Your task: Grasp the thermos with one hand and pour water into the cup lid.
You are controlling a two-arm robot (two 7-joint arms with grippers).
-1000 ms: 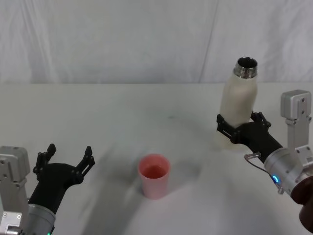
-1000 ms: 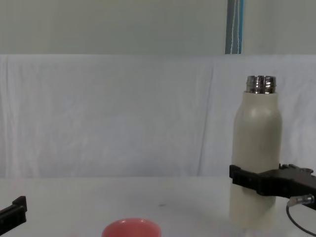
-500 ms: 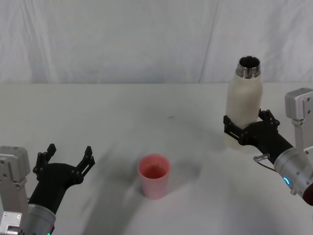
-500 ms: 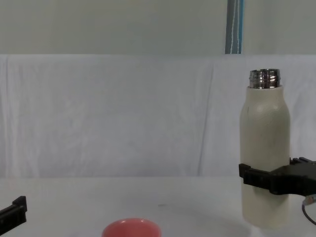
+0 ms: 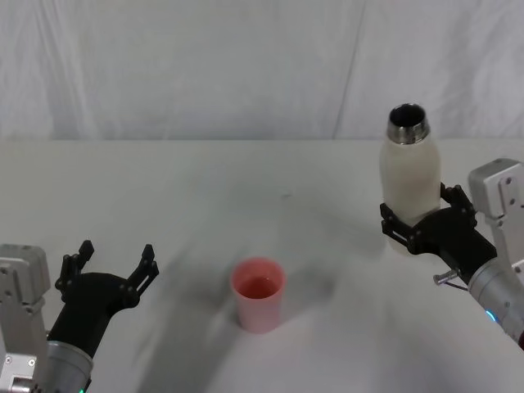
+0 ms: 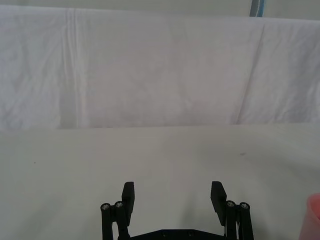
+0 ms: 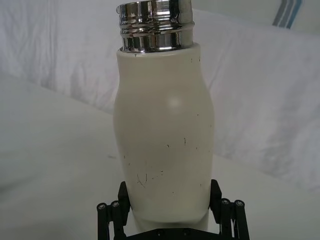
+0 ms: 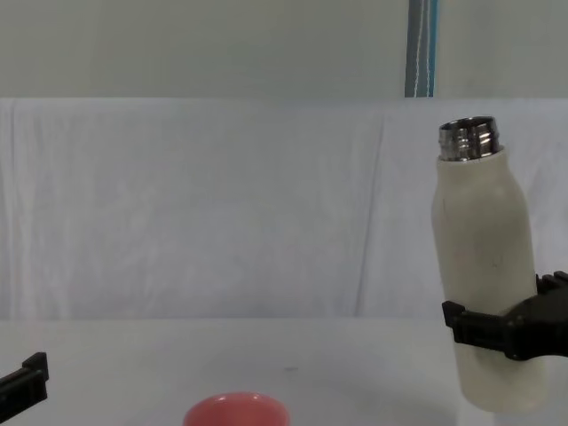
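The cream-white thermos [image 5: 407, 178] stands at the right of the table with its open steel neck [image 8: 469, 139] leaning slightly toward the left. My right gripper [image 5: 426, 225] is shut on its lower body, with black fingers [image 7: 112, 214] on both sides of it. I cannot tell whether its base touches the table. The pink cup lid [image 5: 259, 293] stands upright near the table's front middle, well to the left of the thermos, and its rim [image 8: 236, 409] also shows in the chest view. My left gripper [image 5: 110, 270] hovers open at the front left, holding nothing [image 6: 172, 192].
A white cloth hangs as a backdrop behind the table. Bare tabletop lies between the cup lid and the thermos. The cup lid's pink edge [image 6: 315, 216] shows beside the left gripper.
The right gripper has carried the thermos a little right and nearer to me. The bottle went from leaning right, through upright, to leaning slightly left. The left arm and cup lid stayed still.
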